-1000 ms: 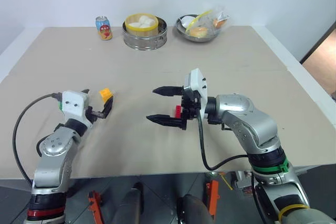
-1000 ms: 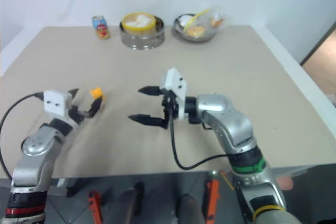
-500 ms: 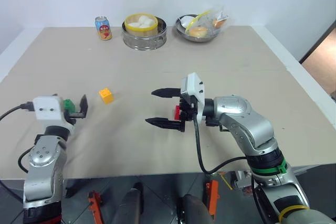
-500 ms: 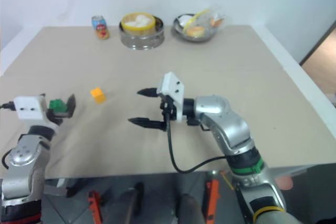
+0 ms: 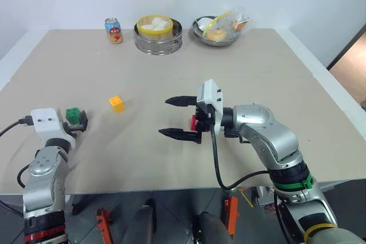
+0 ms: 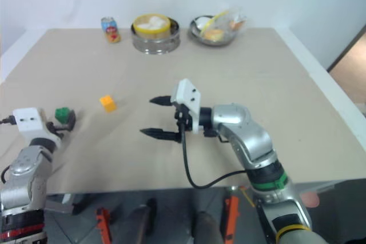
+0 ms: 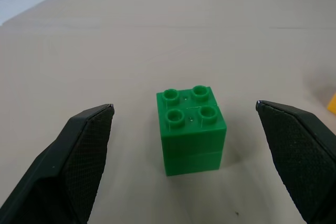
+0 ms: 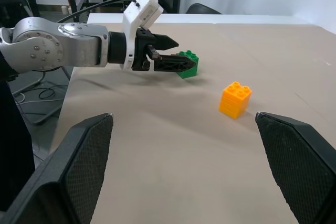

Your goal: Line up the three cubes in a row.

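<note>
The green cube (image 7: 190, 129) stands on the table between the fingers of my open left gripper (image 5: 75, 120); neither finger touches it. The orange-yellow cube (image 5: 116, 103) sits to its right and slightly farther back, also seen as the orange-yellow cube (image 8: 234, 99). My right gripper (image 5: 164, 117) hovers mid-table pointing left, open with nothing between its fingers. The red cube (image 5: 194, 122) shows as a small patch behind the base of the right gripper's fingers, mostly hidden.
Along the table's far edge stand a drink can (image 5: 113, 30), a metal steamer (image 5: 158, 44) with buns and a metal bowl (image 5: 217, 40) of food. The table's near edge runs just below both arms.
My left gripper has swung left, away from the orange-yellow cube, and now straddles the green cube. The right arm has kept still.
</note>
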Robot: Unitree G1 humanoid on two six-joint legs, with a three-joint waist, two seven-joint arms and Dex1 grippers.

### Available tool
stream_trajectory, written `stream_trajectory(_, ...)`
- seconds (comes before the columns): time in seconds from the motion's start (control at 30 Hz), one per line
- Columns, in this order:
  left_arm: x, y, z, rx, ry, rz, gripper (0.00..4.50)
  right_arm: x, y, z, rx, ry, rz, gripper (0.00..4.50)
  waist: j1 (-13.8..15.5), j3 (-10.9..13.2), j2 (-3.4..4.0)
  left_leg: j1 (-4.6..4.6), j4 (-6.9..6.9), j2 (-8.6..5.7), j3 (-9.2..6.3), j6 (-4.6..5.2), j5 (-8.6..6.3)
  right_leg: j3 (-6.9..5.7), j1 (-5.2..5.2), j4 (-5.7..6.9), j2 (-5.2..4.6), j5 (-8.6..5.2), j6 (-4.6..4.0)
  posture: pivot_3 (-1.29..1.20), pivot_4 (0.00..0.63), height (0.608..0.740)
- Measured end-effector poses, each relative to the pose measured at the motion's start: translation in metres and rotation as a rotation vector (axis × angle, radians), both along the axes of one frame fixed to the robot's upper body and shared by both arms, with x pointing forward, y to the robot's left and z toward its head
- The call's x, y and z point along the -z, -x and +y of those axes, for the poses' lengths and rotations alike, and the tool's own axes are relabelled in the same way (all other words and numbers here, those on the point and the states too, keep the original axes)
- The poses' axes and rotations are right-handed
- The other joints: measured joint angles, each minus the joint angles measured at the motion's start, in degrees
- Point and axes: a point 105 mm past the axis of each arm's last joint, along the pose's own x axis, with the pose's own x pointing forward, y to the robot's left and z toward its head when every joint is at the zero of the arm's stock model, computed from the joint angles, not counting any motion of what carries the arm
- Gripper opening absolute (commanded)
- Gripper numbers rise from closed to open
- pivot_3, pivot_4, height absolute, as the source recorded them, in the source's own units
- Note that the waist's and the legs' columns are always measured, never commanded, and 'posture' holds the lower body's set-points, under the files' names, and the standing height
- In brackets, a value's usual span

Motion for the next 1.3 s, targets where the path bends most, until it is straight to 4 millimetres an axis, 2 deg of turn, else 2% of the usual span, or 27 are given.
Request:
stream_trajectory(0.07, 0.004, -0.003, -0.002, 0.008, 0.009, 0.015, 4.50, 0.001, -0.001, -0.001, 0.008, 0.005, 0.000, 4.49, 0.00, 0.00, 0.00, 0.00, 0.00, -0.01, 0.04, 0.00, 0.00, 0.00, 0.04, 0.00, 0.00, -0.01, 0.01, 0.00, 0.150, 0.740)
stream_trajectory(0.1, 0.008, -0.005, -0.003, 0.013, 0.014, 0.028, 3.93, 0.001, -0.001, -0.002, 0.015, 0.008, -0.001, 4.50, 0.00, 0.00, 0.00, 0.00, 0.00, 0.00, 0.05, 0.00, 0.00, 0.00, 0.03, 0.00, 0.00, -0.01, 0.01, 0.00, 0.150, 0.740)
stream_trajectory(0.13, 0.008, -0.005, -0.003, 0.014, 0.015, 0.030, 3.88, 0.001, -0.002, -0.002, 0.016, 0.008, -0.002, 4.50, 0.00, 0.00, 0.00, 0.00, 0.00, -0.01, 0.06, 0.00, 0.00, 0.01, 0.04, 0.00, 0.01, 0.00, 0.01, 0.00, 0.150, 0.740)
stream_trajectory(0.17, 0.012, -0.006, -0.004, 0.021, 0.022, 0.044, 3.28, 0.001, -0.003, -0.003, 0.026, 0.007, -0.003, 4.50, 0.00, 0.00, -0.01, 0.00, 0.00, 0.00, 0.09, 0.00, 0.00, 0.04, 0.05, 0.00, 0.01, 0.00, 0.01, 0.00, 0.150, 0.740)
stream_trajectory(0.3, 0.015, -0.008, -0.002, 0.005, 0.024, 0.059, 1.99, 0.001, -0.002, -0.004, 0.031, 0.012, 0.007, 4.50, 0.01, 0.00, -0.01, 0.00, -0.01, 0.02, 0.09, 0.00, 0.00, 0.02, 0.04, 0.00, 0.00, 0.00, 0.00, 0.00, 0.150, 0.740)
stream_trajectory(0.33, 0.015, -0.008, -0.002, 0.005, 0.022, 0.060, 1.51, 0.001, -0.001, -0.005, 0.031, 0.014, 0.012, 4.50, 0.01, 0.00, -0.01, 0.00, -0.01, 0.02, 0.10, 0.00, 0.00, 0.03, 0.03, 0.00, -0.02, 0.00, 0.00, 0.00, 0.150, 0.740)
stream_trajectory(0.37, 0.015, -0.008, -0.002, 0.006, 0.019, 0.061, 1.30, 0.000, -0.001, -0.006, 0.031, 0.013, 0.017, 4.50, 0.01, 0.00, -0.01, 0.00, -0.01, 0.02, 0.09, 0.00, 0.00, 0.02, 0.03, 0.00, -0.04, 0.00, 0.01, 0.00, 0.150, 0.740)
stream_trajectory(0.43, 0.012, -0.011, -0.007, 0.065, -0.015, 0.065, 1.30, -0.001, 0.002, -0.010, 0.031, 0.018, 0.015, 4.50, 0.09, 0.01, -0.03, -0.01, -0.01, 0.02, 0.11, 0.00, 0.00, 0.00, 0.00, -0.01, -0.07, -0.01, 0.01, 0.00, 0.150, 0.740)
stream_trajectory(0.57, -0.007, -0.012, -0.018, 0.222, -0.185, 0.049, 1.30, 0.000, 0.005, -0.022, 0.060, 0.034, 0.001, 4.50, 0.08, 0.00, -0.04, -0.02, -0.12, 0.09, 0.39, 0.00, 0.00, 0.01, 0.01, -0.11, -0.27, 0.01, -0.01, 0.00, 0.150, 0.740)
stream_trajectory(0.7, -0.027, -0.002, -0.033, 0.391, -0.324, 0.009, 1.30, 0.002, 0.008, -0.033, 0.095, 0.043, -0.001, 4.50, 0.06, 0.01, -0.05, -0.07, -0.16, 0.13, 0.60, 0.00, -0.01, 0.01, -0.09, -0.16, -0.48, 0.01, 0.01, 0.00, 0.150, 0.740)
stream_trajectory(0.83, -0.059, 0.006, -0.066, 0.647, -0.435, -0.087, 1.30, 0.001, 0.011, -0.041, 0.128, 0.043, -0.017, 4.50, 0.21, 0.01, -0.03, -0.13, -0.30, 0.43, 0.61, -0.01, -0.01, -0.21, -0.14, -0.66, -0.42, 0.13, -0.16, 0.00, 0.150, 0.740)
stream_trajectory(0.93, -0.079, 0.009, -0.110, 0.929, -0.460, -0.158, 1.30, 0.001, 0.012, -0.043, 0.149, 0.052, -0.012, 4.50, 0.33, 0.01, -0.02, -0.20, -0.27, 0.58, 0.75, -0.01, -0.02, -0.38, -0.09, -0.88, -0.39, 0.23, -0.18, 0.00, 0.150, 0.740)
stream_trajectory(0.97, -0.081, 0.013, -0.131, 1.078, -0.474, -0.160, 1.30, 0.003, 0.013, -0.044, 0.153, 0.057, 0.006, 4.50, 0.30, 0.01, -0.03, -0.20, -0.25, 0.59, 0.83, -0.01, -0.02, -0.49, -0.03, -0.90, -0.38, 0.28, -0.09, 0.00, 0.150, 0.740)
stream_trajectory(1.0, -0.081, 0.014, -0.133, 1.094, -0.476, -0.160, 1.30, 0.003, 0.013, -0.044, 0.153, 0.057, 0.009, 4.50, 0.24, 0.01, -0.03, -0.20, -0.24, 0.61, 0.98, 0.00, -0.02, -0.50, 0.01, -0.91, -0.43, 0.30, -0.07, 0.00, 0.150, 0.740)
stream_trajectory(1.1, -0.064, 0.011, -0.157, 1.305, -0.465, -0.091, 1.30, 0.008, 0.015, -0.045, 0.162, 0.055, 0.056, 4.50, 0.15, 0.01, -0.03, -0.20, -0.14, 0.67, 1.21, 0.03, -0.02, -0.53, 0.06, -0.91, -0.34, 0.41, 0.03, 0.00, 0.150, 0.740)
stream_trajectory(1.17, -0.051, 0.005, -0.165, 1.383, -0.421, -0.048, 1.30, 0.008, 0.017, -0.044, 0.167, 0.054, 0.059, 4.50, 0.14, 0.01, -0.03, -0.20, -0.11, 0.83, 1.24, 0.03, -0.02, -0.63, 0.05, -0.91, -0.23, 0.45, 0.00, 0.00, 0.150, 0.740)
stream_trajectory(1.3, -0.040, -0.008, -0.172, 1.462, -0.425, -0.008, 1.30, 0.007, 0.017, -0.043, 0.182, 0.044, 0.054, 4.50, 0.14, 0.02, -0.04, -0.21, -0.08, 1.04, 1.22, 0.02, -0.02, -0.85, 0.06, -0.90, -0.08, 0.53, -0.14, 0.00, 0.150, 0.740)
